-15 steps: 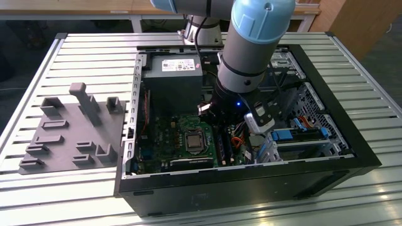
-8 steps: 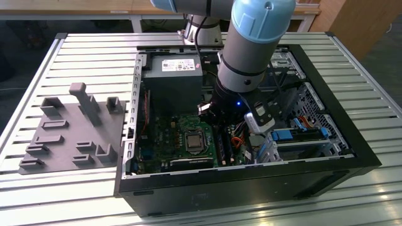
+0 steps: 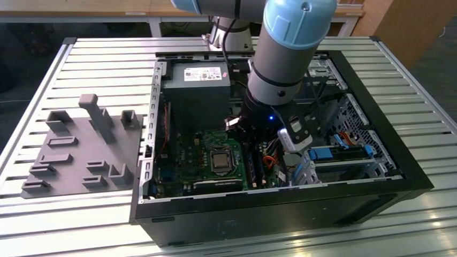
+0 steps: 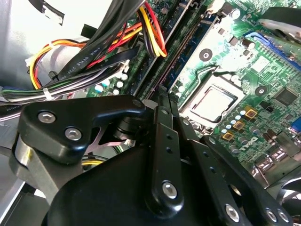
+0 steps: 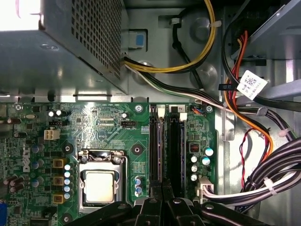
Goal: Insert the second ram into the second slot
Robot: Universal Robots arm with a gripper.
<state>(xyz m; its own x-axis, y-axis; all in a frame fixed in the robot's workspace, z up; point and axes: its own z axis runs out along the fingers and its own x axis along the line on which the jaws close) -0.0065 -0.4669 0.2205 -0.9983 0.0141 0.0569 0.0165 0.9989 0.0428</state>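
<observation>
My arm [image 3: 286, 64] reaches down into the open computer case [image 3: 400, 176]. The gripper [image 5: 162, 197] hangs low over the green motherboard [image 5: 108, 127], right at one end of the two long black slots [image 5: 155, 146] that lie side by side. In the second wrist view the gripper [image 4: 165, 96] points along a slot [image 4: 181, 44], its black fingers [image 4: 162, 141] pressed close with no gap showing. I see no blue strip between the fingers, but blue strips stand in the slots [image 3: 255, 166].
The processor socket [image 5: 99, 187] lies beside the slots. The grey power supply [image 3: 196, 91] fills the case's far end. Thick cable bundles [image 5: 277, 174] and yellow, red and orange wires [image 4: 94, 52] crowd the slots' other side. A grey fixture plate [image 3: 78, 155] lies outside the case.
</observation>
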